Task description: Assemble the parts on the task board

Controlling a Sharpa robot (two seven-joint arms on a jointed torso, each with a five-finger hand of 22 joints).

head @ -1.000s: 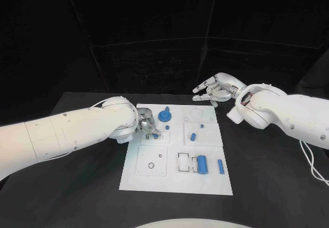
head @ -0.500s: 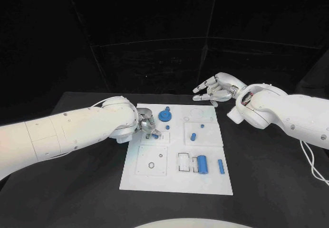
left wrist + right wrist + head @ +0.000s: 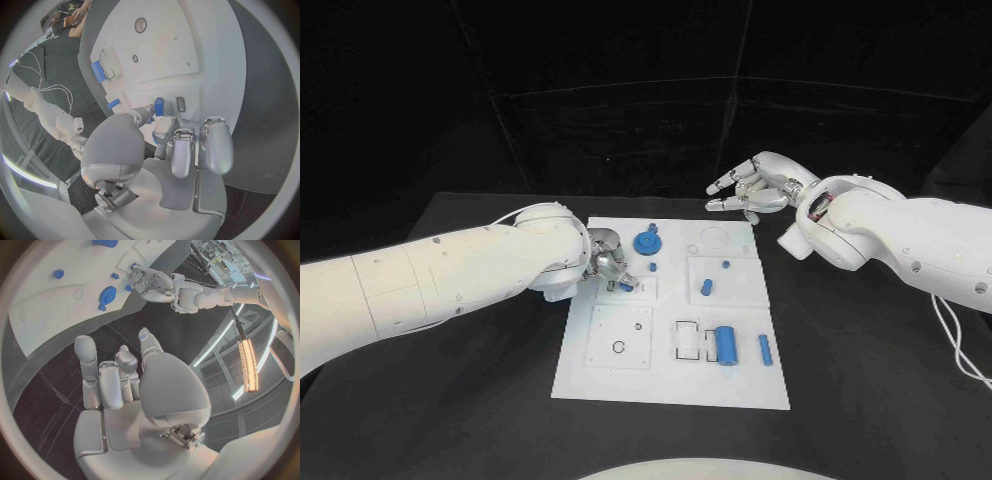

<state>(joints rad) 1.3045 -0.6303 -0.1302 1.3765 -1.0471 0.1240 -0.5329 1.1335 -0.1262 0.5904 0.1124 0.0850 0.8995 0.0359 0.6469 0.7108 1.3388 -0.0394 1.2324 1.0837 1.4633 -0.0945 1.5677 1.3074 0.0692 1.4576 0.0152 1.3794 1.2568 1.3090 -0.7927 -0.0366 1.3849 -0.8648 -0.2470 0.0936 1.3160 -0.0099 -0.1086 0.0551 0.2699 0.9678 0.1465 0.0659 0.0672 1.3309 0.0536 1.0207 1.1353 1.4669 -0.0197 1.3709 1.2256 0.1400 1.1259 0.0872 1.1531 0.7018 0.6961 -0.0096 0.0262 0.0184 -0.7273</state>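
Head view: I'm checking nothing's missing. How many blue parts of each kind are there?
Gear with knob: 1
Thick cylinder: 1
Slim rod: 1
Small pieces: 4, one at the left hand
Total: 7

Dim room, black backdrop; the white task board [image 3: 672, 312] and arms are lit evenly from above, slightly overexposed. Soft shadows only. Lamp strip [image 3: 248, 363] glows orange in the right wrist view (mild glare). Both wrist views show fisheye bending, blur at the circle rim, and near fingers out of focus.
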